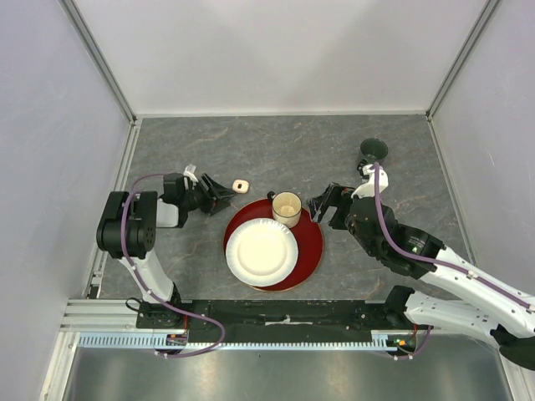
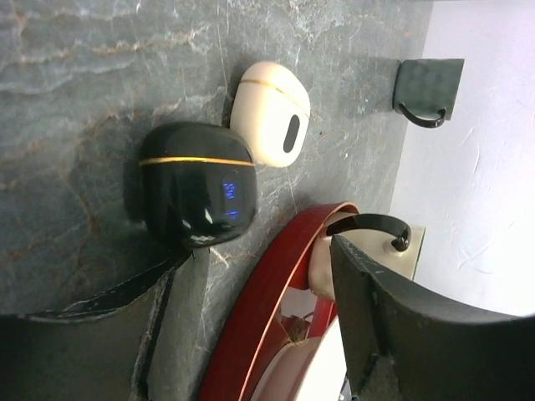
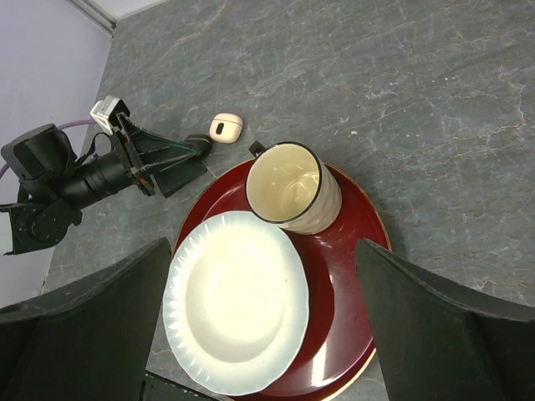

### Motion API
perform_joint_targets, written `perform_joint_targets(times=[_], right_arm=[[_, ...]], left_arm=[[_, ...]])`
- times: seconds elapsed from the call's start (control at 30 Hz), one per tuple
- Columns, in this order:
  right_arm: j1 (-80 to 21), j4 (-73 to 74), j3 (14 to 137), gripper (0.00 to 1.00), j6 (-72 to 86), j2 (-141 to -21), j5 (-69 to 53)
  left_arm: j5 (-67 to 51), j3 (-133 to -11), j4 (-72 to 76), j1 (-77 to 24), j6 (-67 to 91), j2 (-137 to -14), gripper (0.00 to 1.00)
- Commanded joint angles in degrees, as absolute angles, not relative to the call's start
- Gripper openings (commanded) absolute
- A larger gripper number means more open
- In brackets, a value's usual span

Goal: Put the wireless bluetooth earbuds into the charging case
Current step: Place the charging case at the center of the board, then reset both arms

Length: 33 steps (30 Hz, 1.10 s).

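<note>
Lying just ahead of left hand (image 2: pixel 255 255), parted and empty: black charging case (image 2: pixel 196 184), touching white case (image 2: pixel 269 113). Farther off, right hand (image 1: pixel 321 202) gapes empty.

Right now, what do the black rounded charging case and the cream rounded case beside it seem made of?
Black rounded charging case: probably glossy moulded plastic, going by its sharp reflections, gold band and lit blue display. Cream rounded case: likely plastic too, with a softer satin sheen, thin gold seam and dark oval window.
</note>
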State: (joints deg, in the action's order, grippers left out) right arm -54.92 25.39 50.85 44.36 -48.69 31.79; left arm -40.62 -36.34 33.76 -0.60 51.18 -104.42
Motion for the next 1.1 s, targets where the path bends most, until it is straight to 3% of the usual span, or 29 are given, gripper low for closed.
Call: perform_joint_targets(times=[0.0,0.03,0.17,0.37,0.5,0.87,1.07], right_arm=[[-55.11,25.58,50.54,0.98,44.56,-47.11,32.26],[-55.11,25.58,50.45,0.98,44.56,-46.94,32.34],[-55.02,25.58,50.27,0.98,44.74,-46.84,32.34],[-55.02,26.1,50.1,0.98,44.65,-47.55,34.36],[-53.27,27.07,50.8,0.98,44.21,-48.86,36.48],[-24.19,27.33,52.91,0.98,36.83,-61.6,8.1],[-5.56,25.23,48.35,0.98,34.89,-59.24,-4.19]], left_arm=[[-39.11,-32.71,32.26,-0.26,50.54,-101.17,0.7],[-38.68,-32.17,32.08,-0.26,50.36,-100.47,0.78],[-37.71,-29.19,30.59,-0.26,49.48,-95.81,0.86],[-35.34,-25.49,23.75,-0.26,44.41,-78.95,0.88],[-29.81,-29.08,8.22,-0.26,36.93,-65.15,0.89],[-20.57,-35.86,-10.36,-0.26,25.59,-43.34,0.9],[-20.12,-34.99,-14.59,-0.26,21.97,-38.85,0.9]])
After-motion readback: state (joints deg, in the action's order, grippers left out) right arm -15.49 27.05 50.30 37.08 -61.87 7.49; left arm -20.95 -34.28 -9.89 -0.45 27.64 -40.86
